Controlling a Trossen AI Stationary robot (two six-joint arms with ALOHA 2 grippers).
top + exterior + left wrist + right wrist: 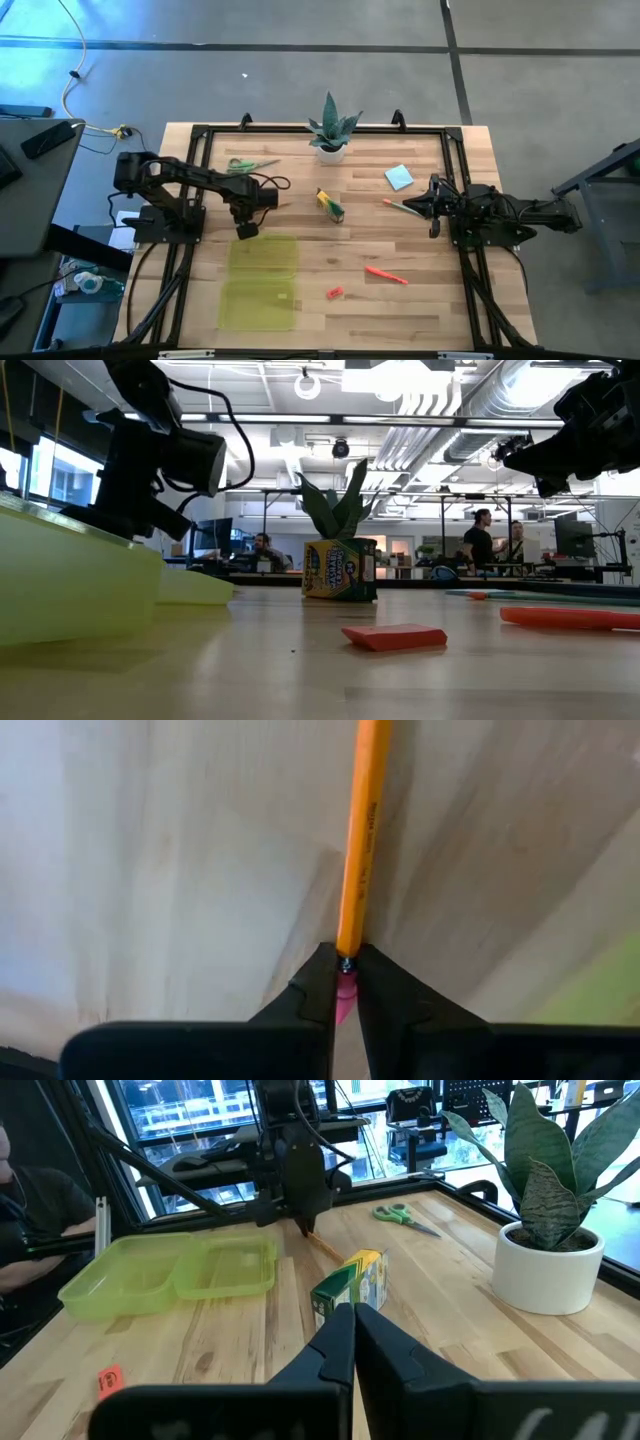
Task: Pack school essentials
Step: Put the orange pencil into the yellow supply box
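My left gripper (346,970) hangs by the far edge of the open yellow-green case (262,280) and is shut on an orange pencil (362,830). My right gripper (353,1320) is shut on nothing and is raised above the table's right side. A green pencil (402,208) lies flat just ahead of it. Also flat on the table are the green-handled scissors (250,165), the light blue note pad (398,177), the red-orange marker (385,275) and the red eraser (334,293). The crayon box (330,204) sits at the middle. My left gripper pinches the pencil at its eraser end (346,963), only between the fingertips. The pencil sticks out sideways from the fingers, at a wide angle to them. In the right wrist view the gripper (303,1215) points down and the pencil (322,1245) slants below it toward the tabletop.
A spiky plant in a white pot (330,135) stands at the far edge, behind the crayon box. The case lies open with both halves (170,1275) facing up at the near left. Black frame rails (460,170) run along the table's sides. People stand in the room beyond.
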